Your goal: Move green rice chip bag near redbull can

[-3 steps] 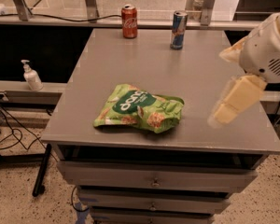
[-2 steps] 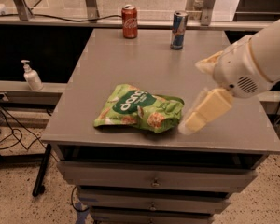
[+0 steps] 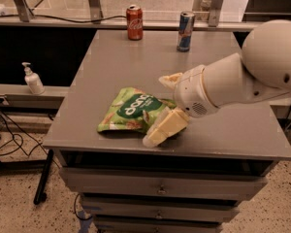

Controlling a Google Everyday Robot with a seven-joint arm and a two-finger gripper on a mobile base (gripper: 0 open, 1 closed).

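Note:
The green rice chip bag (image 3: 131, 112) lies flat near the front edge of the grey table (image 3: 233, 130), its dark green label facing up. My gripper (image 3: 155, 110) reaches in from the right on a white arm and is open. One cream finger (image 3: 169, 78) is behind the bag's right end and the other (image 3: 164, 128) is in front of it, so the bag's right end sits between them. The redbull can (image 3: 185, 31) stands upright at the table's far edge, well behind the bag and gripper.
A red cola can (image 3: 134, 22) stands at the far edge, left of the redbull can. A soap pump bottle (image 3: 33, 79) sits on a ledge left of the table. Drawers are below the tabletop, and metal railing posts run behind it.
My arm has swung left and down from the table's right side. The gripper now straddles the bag's right end. The bag and the cans have not moved.

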